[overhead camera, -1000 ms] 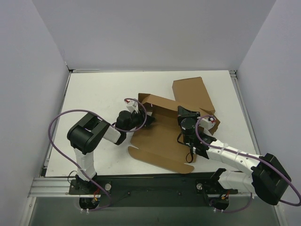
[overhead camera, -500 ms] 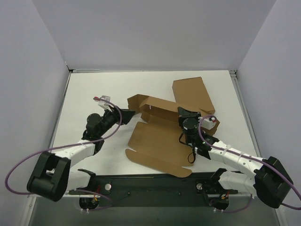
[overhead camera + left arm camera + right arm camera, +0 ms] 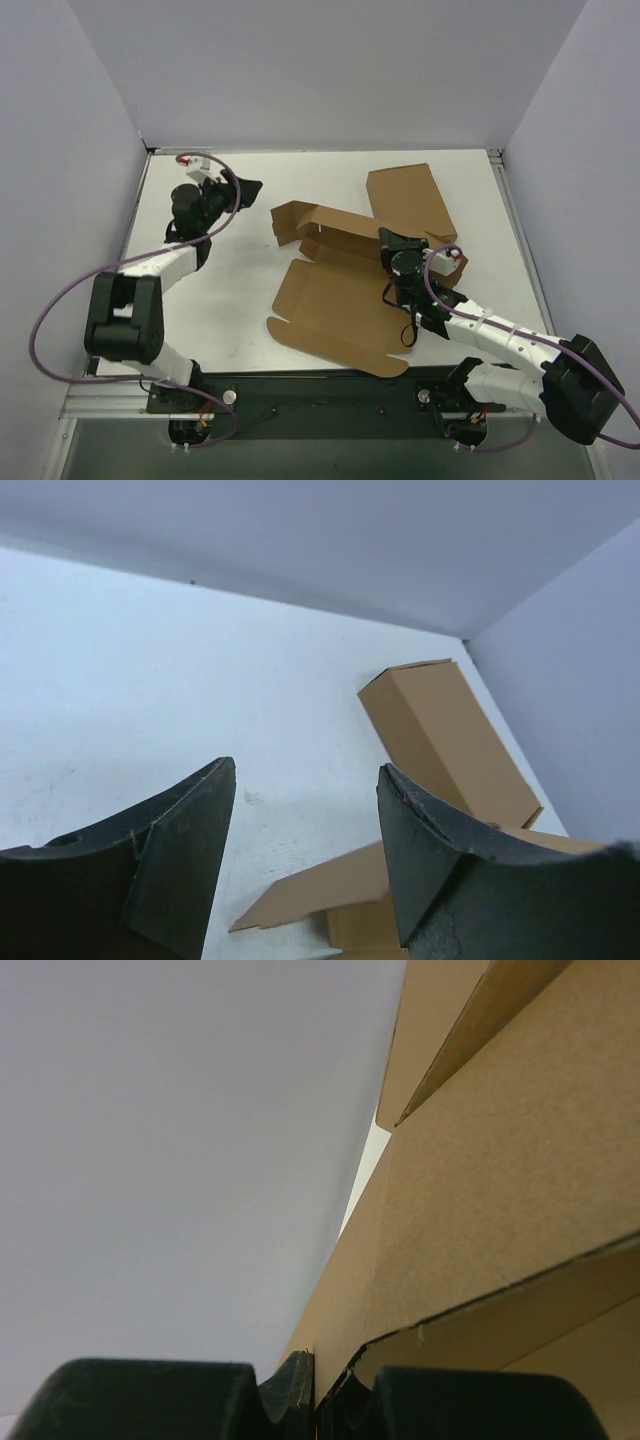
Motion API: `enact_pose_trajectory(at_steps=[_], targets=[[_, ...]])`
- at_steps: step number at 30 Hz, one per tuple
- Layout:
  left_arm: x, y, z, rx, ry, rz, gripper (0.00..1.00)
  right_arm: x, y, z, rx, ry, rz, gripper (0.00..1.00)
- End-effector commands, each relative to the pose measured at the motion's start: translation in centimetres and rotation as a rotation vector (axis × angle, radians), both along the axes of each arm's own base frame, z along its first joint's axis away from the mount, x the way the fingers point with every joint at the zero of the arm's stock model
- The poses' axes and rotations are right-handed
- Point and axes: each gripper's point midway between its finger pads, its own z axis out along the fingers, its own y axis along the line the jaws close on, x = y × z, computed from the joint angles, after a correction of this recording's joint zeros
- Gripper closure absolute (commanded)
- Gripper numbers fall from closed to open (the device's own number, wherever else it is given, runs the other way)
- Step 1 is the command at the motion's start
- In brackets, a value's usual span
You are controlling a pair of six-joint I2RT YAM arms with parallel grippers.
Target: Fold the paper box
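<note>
The paper box (image 3: pixel 335 300) is a brown die-cut cardboard piece lying mid-table with flaps raised along its far edge. My right gripper (image 3: pixel 398 240) is shut on a raised panel near the box's right end; in the right wrist view the cardboard (image 3: pixel 480 1220) is pinched between the fingertips (image 3: pixel 300 1385). My left gripper (image 3: pixel 248 186) is open and empty at the far left of the table, well apart from the box. In the left wrist view a flap of the box (image 3: pixel 320 885) lies ahead between the open fingers (image 3: pixel 185 855).
A folded brown carton (image 3: pixel 410 202) lies at the back right, also in the left wrist view (image 3: pixel 450 742). White walls enclose the table on three sides. A metal rail (image 3: pixel 300 385) runs along the near edge.
My left arm has swung away from the box's left flap to the far left corner, gripper open. The box's left flap now stands free. My right gripper has kept its hold.
</note>
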Motion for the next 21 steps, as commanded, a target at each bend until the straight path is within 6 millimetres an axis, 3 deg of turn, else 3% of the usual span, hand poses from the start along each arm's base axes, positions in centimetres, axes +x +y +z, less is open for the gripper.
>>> enact_pose_trajectory(at_steps=[1, 2, 4, 5, 11, 15, 21], targets=[[2.9, -2.4, -3.7, 0.016, 0.079, -0.076, 0.32, -0.5, -1.1, -2.3, -0.118, 0.07, -0.002, 1.0], [3.3, -2.9, -5.9, 0.023, 0.128, -0.09, 0.32, -0.5, -1.2, -2.4, -0.119, 0.072, -0.005, 1.0], [3.6, -4.4, -7.2, 0.031, 0.155, -0.131, 0.32, -0.4, -1.1, -2.3, -0.115, 0.072, -0.002, 1.0], [3.5, -4.9, -8.8, 0.039, 0.187, -0.145, 0.32, -0.4, -1.2, -2.3, -0.116, 0.074, -0.005, 1.0], [2.0, -7.4, -11.9, 0.077, 0.255, -0.203, 0.32, -0.3, -1.1, -2.5, -0.115, 0.08, -0.007, 1.0], [-0.3, -9.8, -12.6, 0.073, 0.261, -0.281, 0.34, -0.3, -1.0, -2.8, -0.118, 0.086, -0.003, 1.0], [-2.5, -10.7, -11.4, -0.005, 0.246, -0.292, 0.35, -0.3, -0.8, -3.1, -0.111, 0.091, -0.002, 1.0]])
